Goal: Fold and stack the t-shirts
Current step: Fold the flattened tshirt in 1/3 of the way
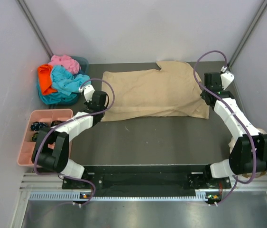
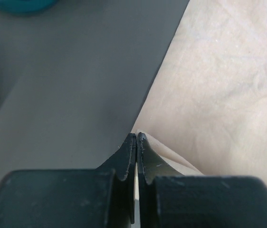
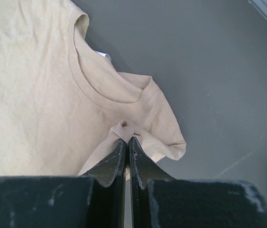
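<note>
A large tan t-shirt [image 1: 154, 92] lies spread flat across the back of the dark table. My left gripper [image 1: 100, 108] is shut on its near left hem corner; in the left wrist view the jaws [image 2: 136, 135] pinch the edge of the tan cloth [image 2: 218, 95]. At the shirt's right end my right gripper [image 1: 205, 97] is also shut, and the right wrist view shows its jaws [image 3: 127, 138] holding a bunched fold of the tan t-shirt [image 3: 33, 109] beside the collar [image 3: 107, 95] and sleeve. Pink [image 1: 63, 61], orange [image 1: 45, 76] and turquoise [image 1: 68, 81] t-shirts are piled at the back left.
The piled shirts sit in a teal basket [image 1: 82, 62] against the left wall. A pink compartment tray [image 1: 25, 154] with small dark items stands at the left edge, close to the left arm. Grey walls close in the table on three sides.
</note>
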